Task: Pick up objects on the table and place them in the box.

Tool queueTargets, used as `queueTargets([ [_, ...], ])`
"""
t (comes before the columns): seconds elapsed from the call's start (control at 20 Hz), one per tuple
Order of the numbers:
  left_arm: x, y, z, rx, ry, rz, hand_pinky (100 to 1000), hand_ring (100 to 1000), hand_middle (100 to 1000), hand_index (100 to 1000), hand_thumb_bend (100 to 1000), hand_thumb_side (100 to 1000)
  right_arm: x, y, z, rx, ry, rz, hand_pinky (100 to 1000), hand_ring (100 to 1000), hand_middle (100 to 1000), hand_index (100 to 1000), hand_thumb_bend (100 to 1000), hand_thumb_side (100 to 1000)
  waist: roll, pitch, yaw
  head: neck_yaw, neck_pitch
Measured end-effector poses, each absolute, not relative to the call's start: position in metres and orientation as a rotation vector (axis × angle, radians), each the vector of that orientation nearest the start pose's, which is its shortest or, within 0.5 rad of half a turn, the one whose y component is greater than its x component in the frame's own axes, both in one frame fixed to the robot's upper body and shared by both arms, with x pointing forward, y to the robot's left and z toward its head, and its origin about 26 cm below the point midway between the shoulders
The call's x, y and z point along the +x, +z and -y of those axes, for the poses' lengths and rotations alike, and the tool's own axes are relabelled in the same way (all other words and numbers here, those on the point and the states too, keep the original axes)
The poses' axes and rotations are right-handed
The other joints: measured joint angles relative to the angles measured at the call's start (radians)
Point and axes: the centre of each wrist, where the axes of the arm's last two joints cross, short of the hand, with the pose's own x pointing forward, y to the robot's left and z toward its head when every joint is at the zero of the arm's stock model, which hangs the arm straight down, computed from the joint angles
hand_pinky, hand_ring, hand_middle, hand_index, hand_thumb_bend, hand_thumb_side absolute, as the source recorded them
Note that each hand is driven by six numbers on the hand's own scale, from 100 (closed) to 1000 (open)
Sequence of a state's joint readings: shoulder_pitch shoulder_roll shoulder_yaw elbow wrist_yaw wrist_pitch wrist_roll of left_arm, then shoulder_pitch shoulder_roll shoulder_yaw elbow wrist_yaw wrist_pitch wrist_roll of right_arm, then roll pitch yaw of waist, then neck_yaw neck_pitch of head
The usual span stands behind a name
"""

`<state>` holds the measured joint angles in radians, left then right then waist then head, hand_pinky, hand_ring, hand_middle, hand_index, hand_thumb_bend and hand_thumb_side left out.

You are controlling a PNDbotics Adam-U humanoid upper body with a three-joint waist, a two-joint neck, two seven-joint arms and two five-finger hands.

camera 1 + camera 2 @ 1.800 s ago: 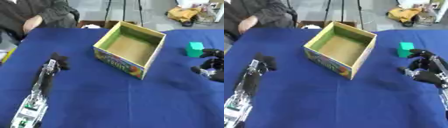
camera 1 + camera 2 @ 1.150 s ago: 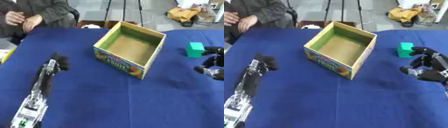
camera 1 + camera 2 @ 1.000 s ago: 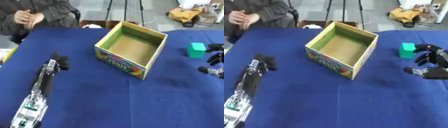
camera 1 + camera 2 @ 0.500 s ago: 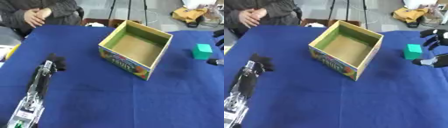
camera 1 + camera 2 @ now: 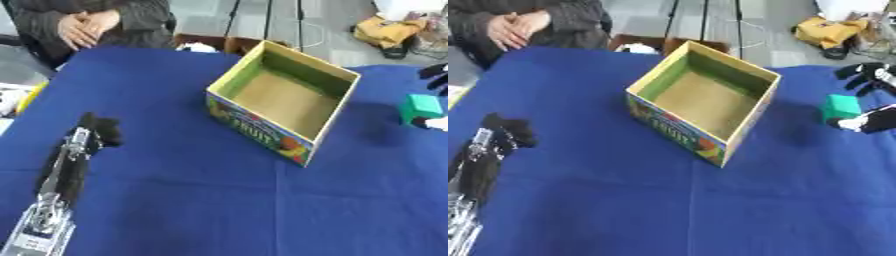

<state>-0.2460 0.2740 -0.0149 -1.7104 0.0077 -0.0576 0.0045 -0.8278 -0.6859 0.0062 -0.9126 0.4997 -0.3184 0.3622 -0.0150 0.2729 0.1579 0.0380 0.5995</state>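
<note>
The green block [image 5: 843, 106] sits on the blue worktop [image 5: 623, 200] just to the right of the open box [image 5: 702, 100], apart from its wall; the right robot hand [image 5: 870, 97] brackets it, dark fingers spread above and a thumb-like part just beside its lower right, open and not yet closed on it, as far as I can tell; the risk, I judge, is that a closing finger nudges the block sideways across the cloth, or that it gets carried too low and clips the box's near rim; the left robot hand [image 5: 96, 131] lies well left of the box, its fingers too dark to read; beyond the box are a seated person, stand legs and yellow clutter on the floor.
</note>
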Motion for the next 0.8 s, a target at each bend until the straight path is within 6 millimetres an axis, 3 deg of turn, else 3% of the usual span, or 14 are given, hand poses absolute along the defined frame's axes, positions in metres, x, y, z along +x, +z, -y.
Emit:
queueTargets([
  [0.2, 0.328, 0.112, -0.272, 0.139, -0.295, 1.999, 681, 579, 545, 711, 440, 979, 0.442, 0.208, 0.426, -0.805, 1.12, 1.55, 749, 797, 823, 888, 502, 152, -0.003, 0.006, 0.012, -0.014, -0.004],
  [0.45, 0.328, 0.112, -0.272, 0.138, -0.296, 2.0, 682, 578, 544, 712, 441, 980, 0.441, 0.206, 0.434, -0.859, 1.076, 1.537, 832, 853, 830, 887, 493, 166, -0.005, 0.01, 0.014, -0.015, -0.006],
  [0.8, 0.328, 0.112, -0.272, 0.138, -0.298, 2.002, 683, 578, 543, 712, 443, 982, 0.44, 0.199, 0.443, -0.902, 1.07, 1.472, 843, 860, 833, 883, 464, 153, -0.004, 0.011, 0.015, -0.019, -0.008],
])
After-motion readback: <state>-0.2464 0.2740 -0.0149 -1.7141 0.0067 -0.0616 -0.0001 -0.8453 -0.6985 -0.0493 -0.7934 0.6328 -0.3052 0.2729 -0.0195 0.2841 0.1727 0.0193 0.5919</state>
